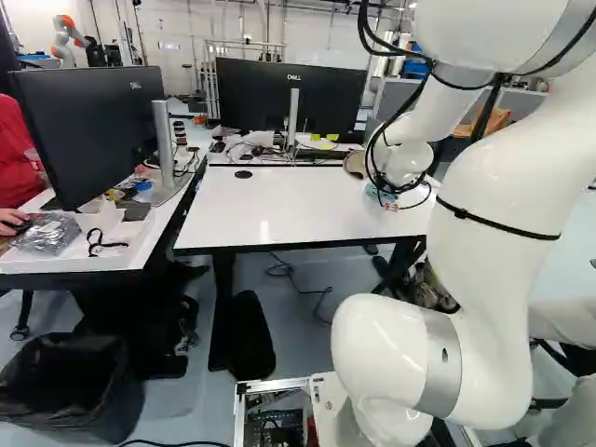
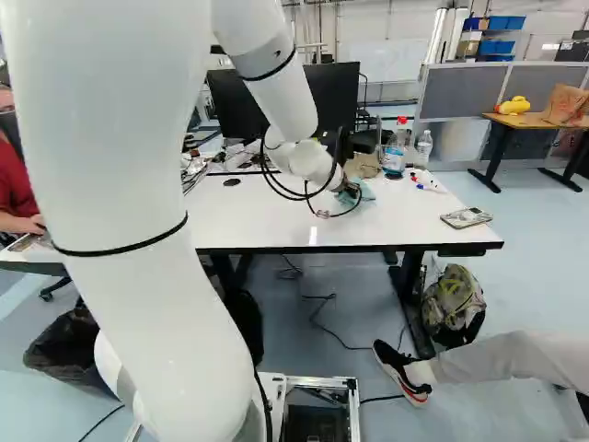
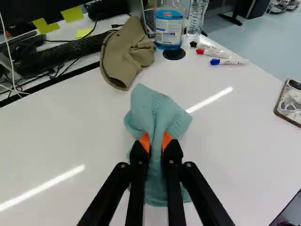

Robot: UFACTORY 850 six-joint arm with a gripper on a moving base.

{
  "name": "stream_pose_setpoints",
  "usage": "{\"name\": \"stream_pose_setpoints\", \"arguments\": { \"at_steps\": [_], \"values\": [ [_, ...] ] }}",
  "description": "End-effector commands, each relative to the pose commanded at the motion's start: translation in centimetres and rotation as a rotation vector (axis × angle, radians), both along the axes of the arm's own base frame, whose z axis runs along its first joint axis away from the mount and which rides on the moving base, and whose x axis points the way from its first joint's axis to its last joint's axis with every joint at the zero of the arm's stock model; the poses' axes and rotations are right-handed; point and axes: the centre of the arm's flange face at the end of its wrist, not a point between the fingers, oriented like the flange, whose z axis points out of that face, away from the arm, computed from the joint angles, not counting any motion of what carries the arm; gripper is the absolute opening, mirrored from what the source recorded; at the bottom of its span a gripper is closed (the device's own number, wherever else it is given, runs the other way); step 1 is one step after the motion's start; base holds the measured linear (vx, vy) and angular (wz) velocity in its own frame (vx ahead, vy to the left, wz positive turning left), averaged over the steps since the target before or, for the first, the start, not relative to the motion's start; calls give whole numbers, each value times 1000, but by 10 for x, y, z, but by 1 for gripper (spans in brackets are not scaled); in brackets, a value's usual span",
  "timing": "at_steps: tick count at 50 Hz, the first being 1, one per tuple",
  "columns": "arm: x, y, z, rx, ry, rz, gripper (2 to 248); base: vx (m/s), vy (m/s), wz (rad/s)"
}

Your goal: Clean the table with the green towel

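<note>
In the right base view my gripper point(image 2: 349, 187) is down near the table's middle, mostly hidden by the wrist and cables. The green towel point(image 2: 365, 193) shows beside it as a small teal patch. Seen from the wrist, the gripper point(image 3: 155, 142) pinches a bunched fold of the towel point(image 3: 153, 110) between its two orange pads. Cloth spreads out ahead of the fingers and also under them, lying on the white table point(image 3: 66, 127).
Ahead of the towel are a tan cap point(image 3: 123, 54), a blue-labelled bottle point(image 3: 169, 26), a clear bottle point(image 3: 196, 16) and several markers point(image 3: 214, 53). A patterned case point(image 2: 467, 217) lies by the table's right edge. Monitors point(image 1: 291, 96) stand beyond; a person's leg point(image 2: 497, 357) reaches in at right.
</note>
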Motion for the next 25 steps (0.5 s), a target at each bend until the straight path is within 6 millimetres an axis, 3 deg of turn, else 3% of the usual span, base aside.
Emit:
{"name": "stream_pose_setpoints", "arguments": {
  "at_steps": [25],
  "values": [
    [9, 39, 28, -20, -52, 80, 48, 0, 0, 0]
  ]
}}
